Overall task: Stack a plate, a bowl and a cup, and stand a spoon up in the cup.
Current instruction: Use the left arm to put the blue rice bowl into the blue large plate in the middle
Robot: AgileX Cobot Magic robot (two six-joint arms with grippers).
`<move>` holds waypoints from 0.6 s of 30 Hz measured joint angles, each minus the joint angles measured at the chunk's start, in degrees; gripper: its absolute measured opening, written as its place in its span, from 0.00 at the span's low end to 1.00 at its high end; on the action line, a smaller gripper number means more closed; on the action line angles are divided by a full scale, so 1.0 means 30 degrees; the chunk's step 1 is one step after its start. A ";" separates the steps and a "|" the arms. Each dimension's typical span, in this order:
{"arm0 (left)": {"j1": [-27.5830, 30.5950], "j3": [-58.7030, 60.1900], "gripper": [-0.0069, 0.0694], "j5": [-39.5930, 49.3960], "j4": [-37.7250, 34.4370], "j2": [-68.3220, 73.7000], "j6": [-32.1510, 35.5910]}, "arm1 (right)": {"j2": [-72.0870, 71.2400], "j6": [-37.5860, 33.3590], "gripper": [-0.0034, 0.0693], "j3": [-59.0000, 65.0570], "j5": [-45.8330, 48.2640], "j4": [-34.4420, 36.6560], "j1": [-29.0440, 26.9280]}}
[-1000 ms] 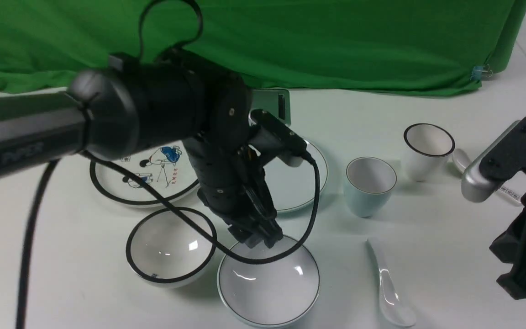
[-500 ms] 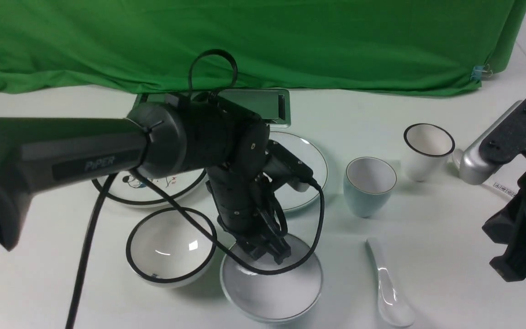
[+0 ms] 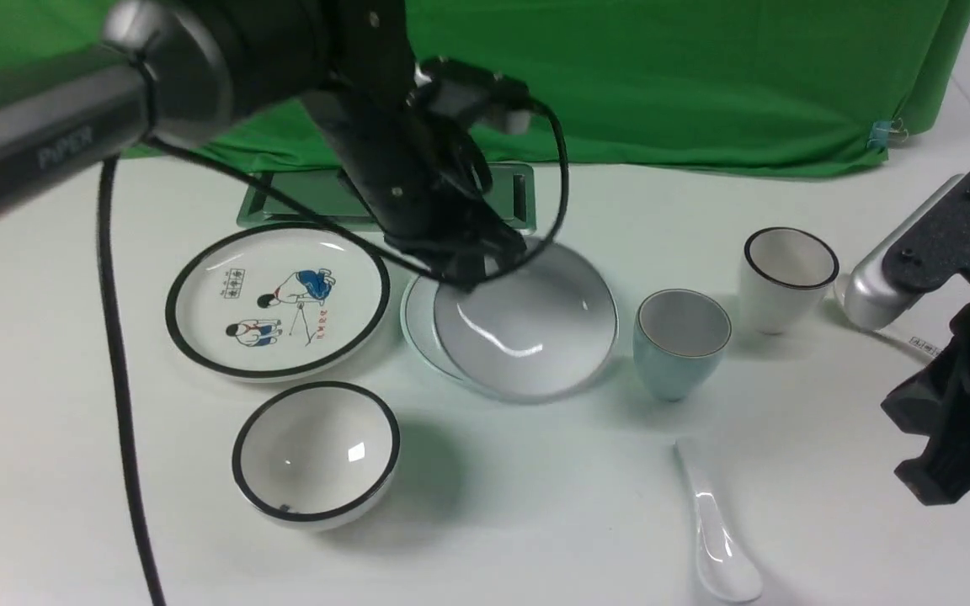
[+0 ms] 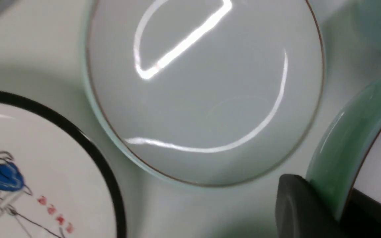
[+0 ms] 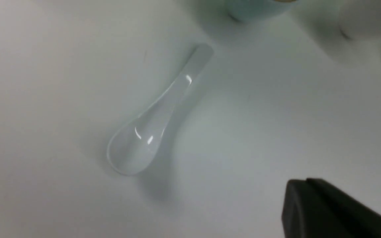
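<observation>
My left gripper [image 3: 464, 273] is shut on the far rim of the pale bowl [image 3: 527, 328] and holds it tilted just over the plain plate [image 3: 418, 324]. In the left wrist view the bowl's rim [image 4: 346, 148] sits clamped in the left gripper [image 4: 337, 211], with the plate [image 4: 203, 92] below. The pale blue cup [image 3: 680, 341] stands right of the plate. The plain white spoon [image 3: 712, 522] lies at the front right and shows in the right wrist view [image 5: 154, 125]. My right gripper [image 3: 927, 488] [image 5: 296, 195] is shut and empty, above the table right of the spoon.
The cartoon plate [image 3: 276, 299] lies left of the plain plate. The black-rimmed bowl [image 3: 315, 453] stands in front of it. The white tapered cup [image 3: 786, 273] stands right of the blue cup, with a marked spoon [image 3: 923, 341] partly hidden behind my right arm. A metal tray [image 3: 300, 198] lies by the green cloth.
My left gripper has closed on the bowl's rim, lifted it from the table's front and carried it back over the plain plate. My right arm has shifted only slightly.
</observation>
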 joint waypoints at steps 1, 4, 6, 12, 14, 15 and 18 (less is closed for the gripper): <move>0.0206 -0.0432 0.08 -0.0063 -0.0239 0.0217 -0.0058 | 0.0000 0.0000 0.07 0.0000 -0.0305 0.0000 0.0000; 0.0932 -0.1534 0.08 -0.0238 -0.0831 0.1300 -0.0232 | 0.0000 0.0000 0.07 0.0000 -0.0816 0.0000 0.0000; 0.1402 -0.2536 0.08 -0.0393 -0.1262 0.2539 -0.0680 | 0.0038 0.0000 0.07 0.0000 -0.1285 0.0000 0.0000; 0.1650 -0.4152 0.08 -0.0621 -0.1397 0.4902 -0.1492 | 0.0586 0.0000 0.07 0.0000 -0.1418 0.0000 0.0000; 0.1650 -0.4363 0.08 -0.0734 -0.1437 0.5469 -0.1641 | 0.0810 0.0000 0.07 0.0000 -0.1434 0.0000 0.0000; 0.1650 -0.4410 0.08 -0.0835 -0.1473 0.5665 -0.1721 | 0.0979 0.0000 0.07 0.0000 -0.1454 0.0000 0.0000; 0.1650 -0.4499 0.08 -0.1058 -0.1474 0.6172 -0.1914 | 0.1469 0.0021 0.07 0.0000 -0.1576 0.0000 0.0000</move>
